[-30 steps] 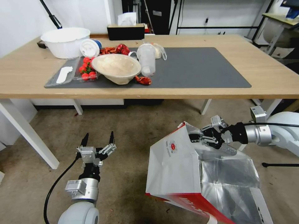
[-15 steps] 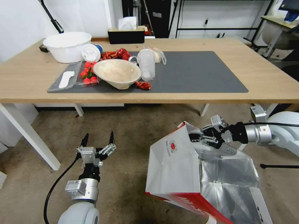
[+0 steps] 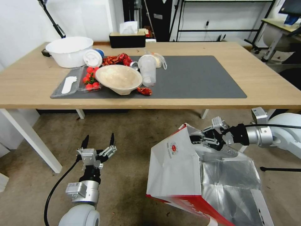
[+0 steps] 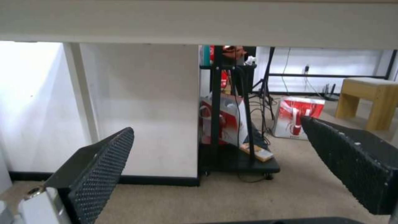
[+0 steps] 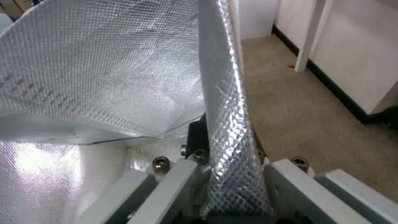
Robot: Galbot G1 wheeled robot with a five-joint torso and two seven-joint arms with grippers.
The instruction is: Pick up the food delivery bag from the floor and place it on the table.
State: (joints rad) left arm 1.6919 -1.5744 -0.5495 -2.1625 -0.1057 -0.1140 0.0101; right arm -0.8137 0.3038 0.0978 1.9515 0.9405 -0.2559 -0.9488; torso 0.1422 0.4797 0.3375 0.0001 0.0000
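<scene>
head view first: i see the large boxy white food delivery bag (image 3: 175, 169) with its red band, small round red logo and silver foil lining, standing open on the mottled grey-brown floor (image 3: 131, 131), in front of the near edge of the wide light-wood table (image 3: 269, 84) and toward its right end. my right gripper (image 3: 197, 139) is at the bag's upper rim, jaws clamped on the rim wall. in the right wrist view the foil-lined wall (image 5: 226, 109) runs straight down between the closed fingers.

my left gripper (image 3: 97, 140) hangs over the floor well apart from the bag, to its left, jaws spread wide and holding nothing. in the left wrist view its black textured fingertips (image 4: 104, 161) stand apart, with the underside of the table edge across the top.

on the table, the large dark grey mat (image 3: 200, 78) lies along the near edge. toward the mat's left end sit a beige bowl (image 3: 118, 79), a clear plastic cup (image 3: 147, 69), a clear tray of red tomatoes (image 3: 89, 79) and red wrappers (image 3: 144, 91). a white tub (image 3: 69, 51) stands toward the far left corner.
</scene>
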